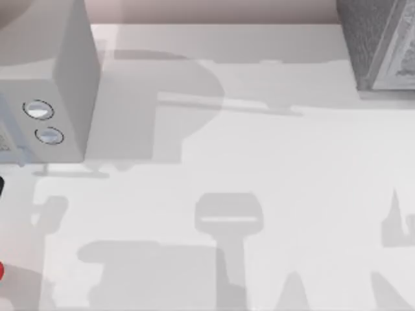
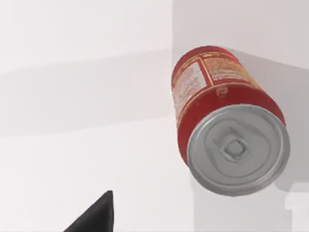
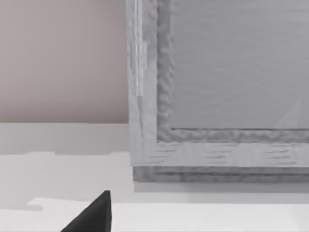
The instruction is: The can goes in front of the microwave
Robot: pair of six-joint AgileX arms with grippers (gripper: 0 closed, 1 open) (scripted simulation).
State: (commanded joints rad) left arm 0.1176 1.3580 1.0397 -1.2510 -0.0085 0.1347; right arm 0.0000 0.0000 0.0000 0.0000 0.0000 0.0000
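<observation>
Red can (image 2: 227,121), yellow-orange label, print too small to read

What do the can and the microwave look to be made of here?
The can looks like thin metal: a dull silver end with pressed rings, and a glossy red body printed with a yellow-orange label. The microwave reads as pale grey painted metal or plastic, matte and even; which of the two cannot be told. Its two knobs have bright silver faces, suggesting chrome-look trim.

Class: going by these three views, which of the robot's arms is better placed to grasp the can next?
Probably the left. Its wrist view shows the can close up, and the can sits at the table's left edge by the microwave.
</observation>
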